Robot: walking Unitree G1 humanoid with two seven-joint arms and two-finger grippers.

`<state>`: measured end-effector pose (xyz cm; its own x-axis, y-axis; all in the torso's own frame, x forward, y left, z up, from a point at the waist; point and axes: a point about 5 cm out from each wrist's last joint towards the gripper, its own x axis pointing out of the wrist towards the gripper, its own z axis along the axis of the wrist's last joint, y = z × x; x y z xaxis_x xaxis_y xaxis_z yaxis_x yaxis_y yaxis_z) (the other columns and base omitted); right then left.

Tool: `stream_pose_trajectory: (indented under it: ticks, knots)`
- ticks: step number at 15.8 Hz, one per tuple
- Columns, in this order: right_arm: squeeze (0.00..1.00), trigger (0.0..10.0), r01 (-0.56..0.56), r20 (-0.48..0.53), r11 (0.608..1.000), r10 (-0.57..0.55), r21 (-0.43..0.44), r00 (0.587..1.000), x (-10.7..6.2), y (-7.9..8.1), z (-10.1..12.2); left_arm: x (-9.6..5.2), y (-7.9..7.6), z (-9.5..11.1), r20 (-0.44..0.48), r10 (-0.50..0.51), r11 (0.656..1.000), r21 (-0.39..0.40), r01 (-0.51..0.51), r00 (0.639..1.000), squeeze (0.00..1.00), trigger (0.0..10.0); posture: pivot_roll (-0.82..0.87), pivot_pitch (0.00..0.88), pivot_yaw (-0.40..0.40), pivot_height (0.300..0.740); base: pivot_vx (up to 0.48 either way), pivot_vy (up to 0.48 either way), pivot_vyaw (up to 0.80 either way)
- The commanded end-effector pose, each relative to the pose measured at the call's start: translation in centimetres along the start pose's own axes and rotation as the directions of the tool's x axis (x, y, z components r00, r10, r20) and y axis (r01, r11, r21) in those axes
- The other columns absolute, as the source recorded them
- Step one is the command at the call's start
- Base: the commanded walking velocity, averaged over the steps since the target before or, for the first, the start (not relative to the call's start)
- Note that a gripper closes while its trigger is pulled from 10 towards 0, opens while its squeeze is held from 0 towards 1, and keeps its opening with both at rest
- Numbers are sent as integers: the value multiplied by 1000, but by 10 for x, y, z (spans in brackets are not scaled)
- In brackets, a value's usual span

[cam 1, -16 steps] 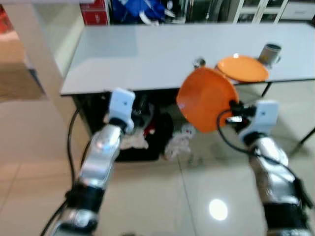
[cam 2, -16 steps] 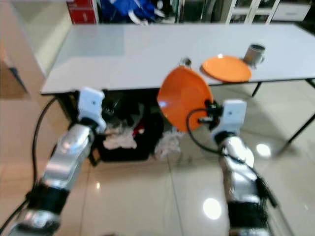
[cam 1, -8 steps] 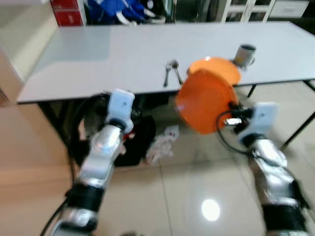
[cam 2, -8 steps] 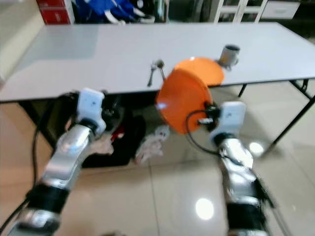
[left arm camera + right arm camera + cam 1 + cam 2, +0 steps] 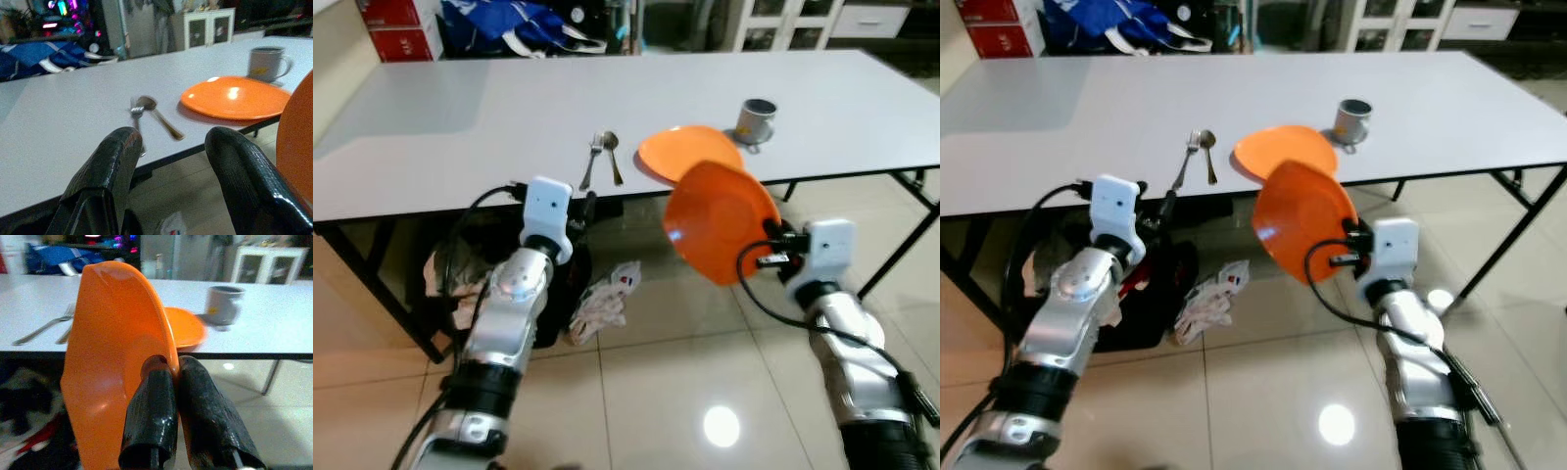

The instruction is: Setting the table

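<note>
My right gripper [image 5: 773,257] is shut on the rim of an orange bowl [image 5: 720,221], held tilted on edge in front of the white table [image 5: 460,137], about level with its top. In the right wrist view the bowl [image 5: 115,362] stands upright between the two black fingers [image 5: 151,406]. On the table lie an orange plate [image 5: 687,152], a fork [image 5: 590,162] and a spoon [image 5: 613,157] side by side, and a grey mug [image 5: 757,119]. My left gripper [image 5: 171,161] is open and empty, held just before the table's front edge, near the fork [image 5: 136,120].
Under the table sit a dark bag [image 5: 558,294] and crumpled cloths [image 5: 602,304] on the tiled floor. Black table legs [image 5: 891,259] stand at the right. Blue fabric [image 5: 519,20] and a red box [image 5: 396,29] lie beyond the table's far edge.
The camera has swung right and closer, so the table, plate and cutlery sit more centrally. The right gripper still holds the bowl; both arms keep about the same pose.
</note>
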<state>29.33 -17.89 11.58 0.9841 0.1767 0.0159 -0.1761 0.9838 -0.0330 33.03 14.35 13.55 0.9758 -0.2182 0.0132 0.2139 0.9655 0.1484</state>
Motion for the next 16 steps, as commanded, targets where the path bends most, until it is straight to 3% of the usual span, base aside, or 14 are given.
stream_pose_trajectory:
  ticks: [1,3,5,6,10,16]
  knots:
    - [0,0,-27,66,999,29,-29,997,-1,4,13,3,-3,6,16,-22,1000,8,22,1000,0,10000,19,0,6,740,368,-304,0]
    - [0,0,-56,65,998,58,-38,996,-4,10,12,1,-8,8,35,-51,998,24,50,998,0,10000,19,0,5,740,321,-279,0]
    - [0,0,-138,66,980,148,-141,987,-12,21,9,-1,-11,11,56,-54,998,15,53,997,0,10000,20,0,3,740,0,0,0]
    - [0,0,-146,74,977,158,-153,985,-15,23,10,-1,-12,12,59,-60,998,13,59,996,0,10000,21,0,1,740,0,0,0]
    - [0,0,-141,163,984,157,-107,974,-22,29,26,-2,-14,19,91,-68,998,3,68,993,0,10000,15,0,4,740,428,0,0]
    - [0,0,-132,164,985,149,-109,975,-16,27,28,1,-17,21,92,-78,997,11,77,993,0,10000,11,0,7,740,471,0,0]
